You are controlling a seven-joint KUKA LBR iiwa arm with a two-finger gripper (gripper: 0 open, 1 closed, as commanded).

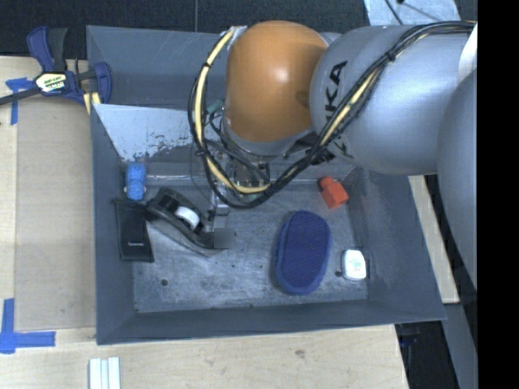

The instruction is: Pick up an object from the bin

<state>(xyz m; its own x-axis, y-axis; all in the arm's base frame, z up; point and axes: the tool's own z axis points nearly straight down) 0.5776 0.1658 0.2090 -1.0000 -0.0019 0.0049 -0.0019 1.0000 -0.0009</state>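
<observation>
My gripper [217,224] hung at the black holder with a white roll [177,214]. Whether it was open or clenched, I couldn't tell. Straddling its narrow body seemed best.

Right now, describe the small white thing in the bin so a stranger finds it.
Go to the grey bin's right wall. A dark blue oval pad lies near it; the white piece sits just right of that. It is tiny and pale, unlike the orange block behind.
</observation>
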